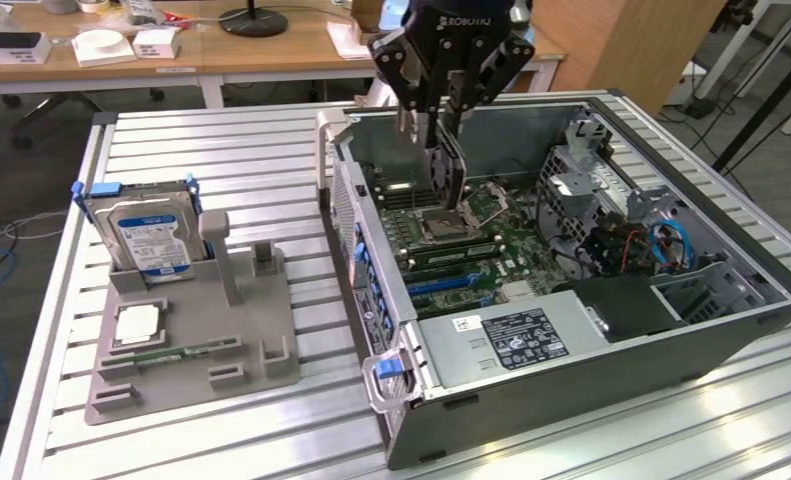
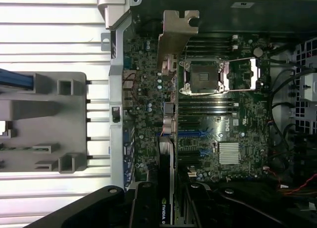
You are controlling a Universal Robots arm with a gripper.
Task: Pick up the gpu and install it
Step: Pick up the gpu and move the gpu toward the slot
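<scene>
The gpu [image 1: 446,175] hangs upright over the motherboard [image 1: 469,245] inside the open computer case [image 1: 502,350], and my gripper [image 1: 430,122] is shut on its upper edge. The card floats just above the board, near the CPU socket [image 1: 445,226]. In the wrist view the gpu [image 2: 166,158] appears edge-on, its silvery bracket [image 2: 177,34] toward the case's rear wall, and my gripper [image 2: 166,200] clamps it between dark fingers [image 2: 143,203]. The blue expansion slots [image 2: 193,134] lie just beside the card's line.
A grey holder tray [image 1: 235,370] stands on the slatted table at the exterior view's left, carrying a hard drive [image 1: 148,235], a memory stick [image 1: 168,352] and a square chip [image 1: 138,322]. Cables and a drive cage [image 1: 609,200] crowd the case's far side.
</scene>
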